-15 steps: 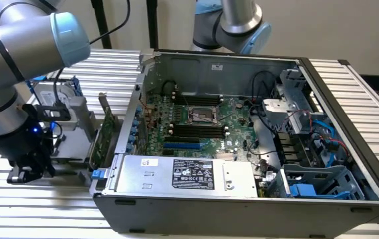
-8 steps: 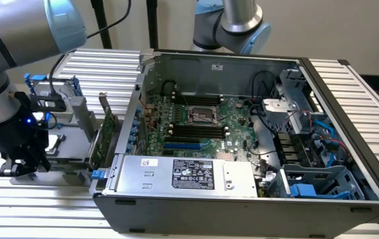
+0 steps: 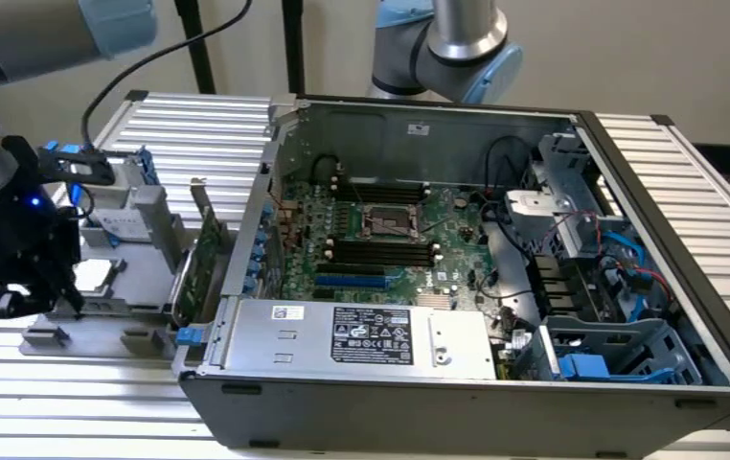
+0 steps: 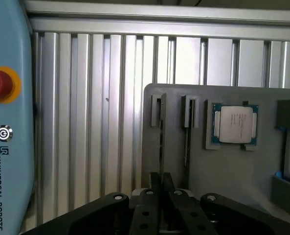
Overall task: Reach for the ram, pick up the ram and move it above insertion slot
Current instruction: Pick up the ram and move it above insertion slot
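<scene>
— Where is the ram?

— It hangs on edge in our gripper, above the flat grey plastic holder (image 4: 218, 166), which lies on the ribbed aluminium desk (image 4: 86, 127). The ram (image 4: 162, 137) is a long, thin circuit-board stick, and we see it edge-on as a dark line. The next slot is empty. The square, silver-capped processor chip (image 4: 234, 124) lies just beyond that.

— And our gripper?

— The black gripper (image 4: 161, 183) sits right at the ram, in line with its upper edge. The jaws are clamped on the board.

— How do we expect it to handle?

— Light and stiff, we judge, but fragile. A board this thin would likely crack if it were twisted or levered against its slot. We would hold the two broad faces just below the upper edge, near mid-length so it does not tip, and keep it square to the slot.

— Is it near the computer?

— Not yet. The open grey computer case (image 3: 467, 402), with its black memory slots (image 3: 378, 251), stands on the exterior view's right of the holder. The ram is in our gripper, apart from the case.
</scene>
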Motion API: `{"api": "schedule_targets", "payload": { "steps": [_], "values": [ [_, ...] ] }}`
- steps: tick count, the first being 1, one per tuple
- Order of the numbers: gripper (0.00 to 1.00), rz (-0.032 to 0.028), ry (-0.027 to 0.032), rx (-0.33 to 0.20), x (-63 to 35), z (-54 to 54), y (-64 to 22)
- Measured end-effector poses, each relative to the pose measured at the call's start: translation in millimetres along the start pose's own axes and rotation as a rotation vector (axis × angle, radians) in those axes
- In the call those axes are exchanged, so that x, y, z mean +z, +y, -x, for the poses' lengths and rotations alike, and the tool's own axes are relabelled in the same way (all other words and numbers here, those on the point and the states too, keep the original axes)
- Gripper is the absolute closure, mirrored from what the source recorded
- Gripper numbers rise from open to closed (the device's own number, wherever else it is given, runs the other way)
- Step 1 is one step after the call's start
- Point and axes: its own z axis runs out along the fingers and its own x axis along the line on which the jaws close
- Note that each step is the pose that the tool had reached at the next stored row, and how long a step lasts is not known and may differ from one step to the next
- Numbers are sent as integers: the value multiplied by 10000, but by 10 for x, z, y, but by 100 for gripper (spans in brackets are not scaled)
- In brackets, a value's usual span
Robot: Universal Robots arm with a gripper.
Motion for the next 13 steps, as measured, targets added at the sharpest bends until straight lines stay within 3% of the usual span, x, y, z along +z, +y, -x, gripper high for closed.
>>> {"api": "schedule_targets", "payload": {
  "steps": [6, 13],
  "values": [
    [86, 22, 1, -27, -273, 2, -56],
    [86, 44, -12, -120, -597, 4, -208]
  ]
}}
